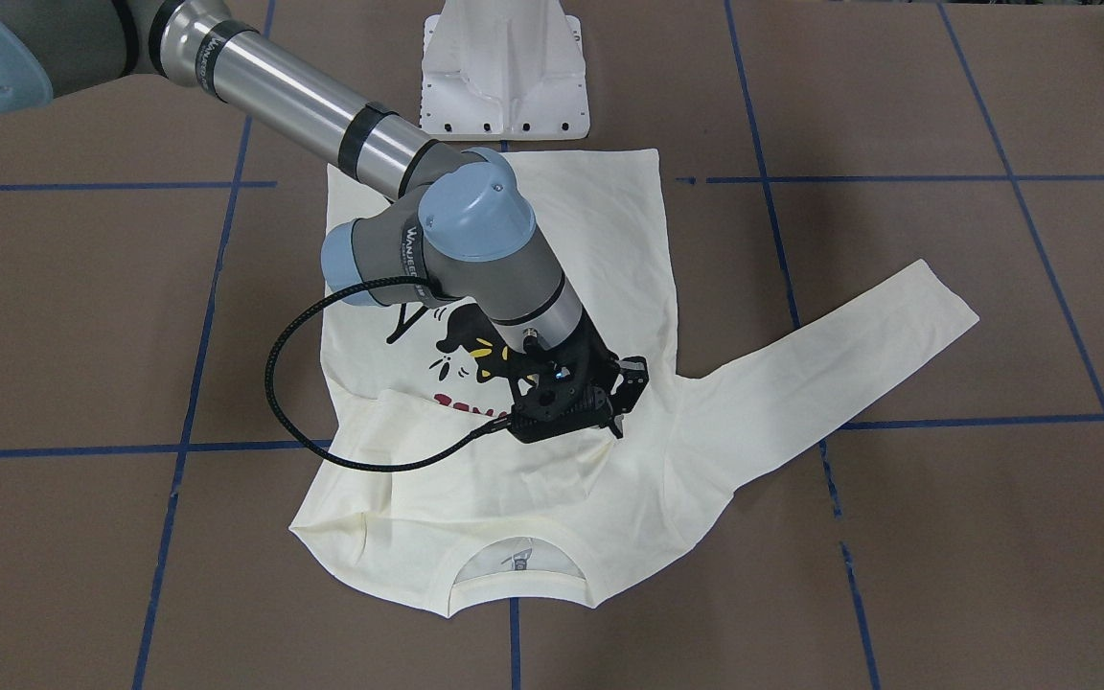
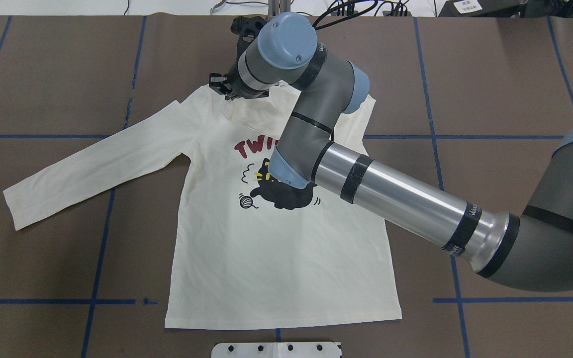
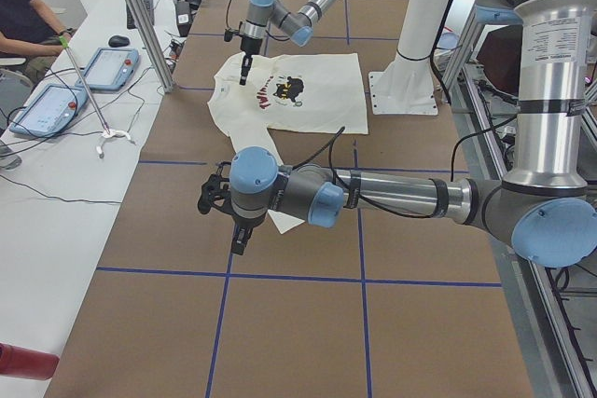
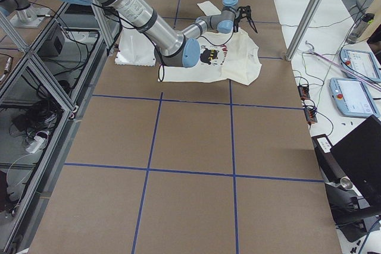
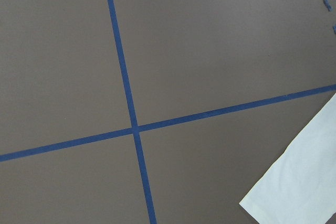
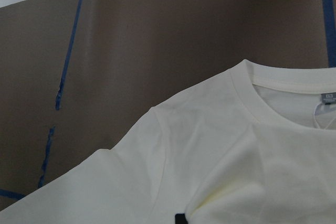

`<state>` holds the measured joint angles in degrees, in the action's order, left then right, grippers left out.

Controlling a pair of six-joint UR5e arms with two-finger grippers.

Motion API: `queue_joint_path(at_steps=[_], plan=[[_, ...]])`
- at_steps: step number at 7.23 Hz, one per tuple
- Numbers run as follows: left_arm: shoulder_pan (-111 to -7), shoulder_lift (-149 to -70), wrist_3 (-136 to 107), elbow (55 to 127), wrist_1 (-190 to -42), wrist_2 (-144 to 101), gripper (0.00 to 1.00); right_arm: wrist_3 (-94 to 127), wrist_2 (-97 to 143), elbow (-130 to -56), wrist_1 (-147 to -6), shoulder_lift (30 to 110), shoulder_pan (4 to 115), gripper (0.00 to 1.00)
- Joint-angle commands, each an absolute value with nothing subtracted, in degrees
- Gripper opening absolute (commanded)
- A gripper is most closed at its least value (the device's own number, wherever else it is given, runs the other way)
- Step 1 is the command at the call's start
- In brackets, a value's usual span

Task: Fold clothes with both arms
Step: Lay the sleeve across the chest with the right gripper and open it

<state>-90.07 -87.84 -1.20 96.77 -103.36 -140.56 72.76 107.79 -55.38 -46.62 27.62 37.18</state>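
Observation:
The cream long-sleeved shirt point(image 2: 266, 258) lies flat and print-up, with the black cat and red lettering showing. One sleeve point(image 2: 97, 169) stretches out over the table. The other sleeve point(image 1: 475, 450) is folded across the chest and covers part of the lettering. My right gripper point(image 1: 627, 398) hangs just over the end of that folded sleeve, near the collar point(image 6: 273, 77). Its fingers are closed on the cloth. My left gripper point(image 3: 240, 241) shows only in the exterior left view, above bare table beside the outstretched cuff point(image 5: 299, 182). I cannot tell whether it is open or shut.
The brown table carries a grid of blue tape lines point(image 5: 126, 93). The white pedestal base point(image 1: 504, 67) stands at the shirt's hem. A person point(image 3: 23, 6) sits at a white side bench with control tablets point(image 3: 51, 104) beyond the table's far edge.

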Motion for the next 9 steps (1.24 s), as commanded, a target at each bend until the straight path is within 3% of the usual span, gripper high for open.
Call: queue_joint_path(at_steps=[1, 5, 6, 7, 9], plan=[[-90.09, -87.80, -1.23, 96.77, -103.36, -140.54, 1.00, 75.30, 107.05, -54.23, -42.30, 27.68, 36.21, 0.00], [-90.00, -88.06, -1.23, 93.79, -106.60, -140.62, 1.00, 80.60, 100.74, -53.35, -34.72, 28.21, 33.75, 0.00], [-90.00, -88.50, -1.32, 93.61, -106.61, -140.54, 1.00, 80.60, 99.42, -52.22, -35.06, 28.21, 33.23, 0.09], [-90.00, -88.85, -1.41, 93.60, -106.61, -140.54, 1.00, 80.51, 97.32, -50.81, -35.07, 27.43, 31.83, 0.97], [-90.00, -89.30, -1.41, 93.52, -106.52, -140.54, 1.00, 81.03, 96.59, -50.71, -34.98, 26.28, 31.38, 1.00]])
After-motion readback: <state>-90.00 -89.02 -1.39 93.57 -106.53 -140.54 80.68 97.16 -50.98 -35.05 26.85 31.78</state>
